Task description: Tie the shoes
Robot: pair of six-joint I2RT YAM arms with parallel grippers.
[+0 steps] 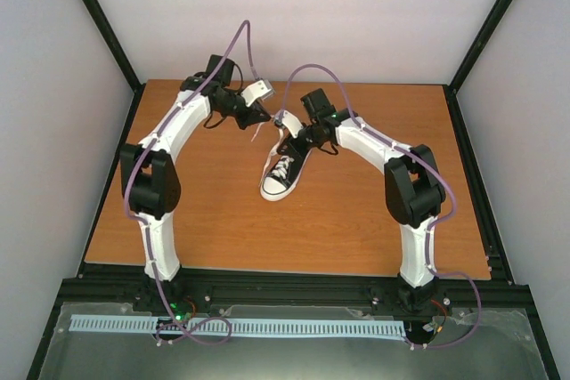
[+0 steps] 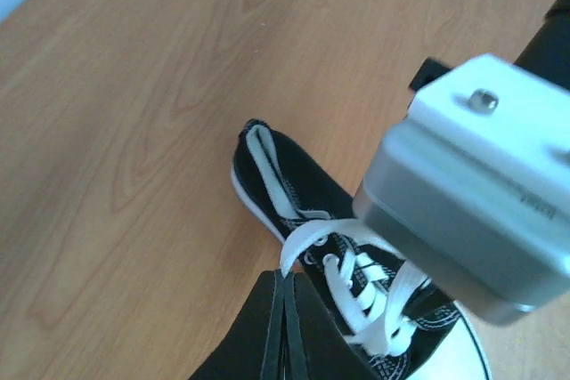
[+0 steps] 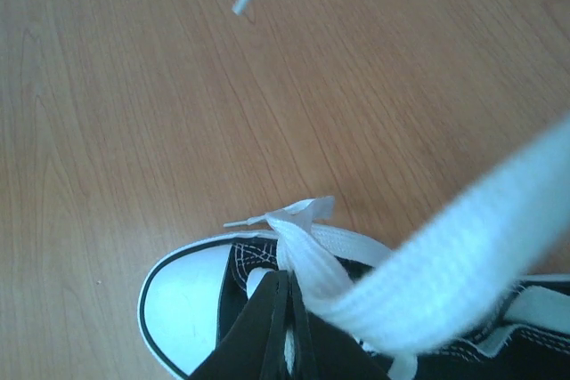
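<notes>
arching inward from either side, both arms meet well above the middle of the table (image 1: 178,220). left gripper (image 2: 283,284) clenched on a lace (image 2: 307,233) that runs up off the sneaker (image 1: 287,166). right gripper (image 3: 287,280) pinched tight on the other lace (image 3: 298,246) near its tip. sneaker black canvas, white toe cap (image 3: 178,300), resting mid-table, toe toward the arm bases, heel under the grippers.

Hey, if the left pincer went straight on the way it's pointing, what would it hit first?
The left pincer is shut on the white lace, so that lace comes first, then the heel end of the black sneaker right behind it. Depth is unclear; it might pass just above the shoe.
</notes>
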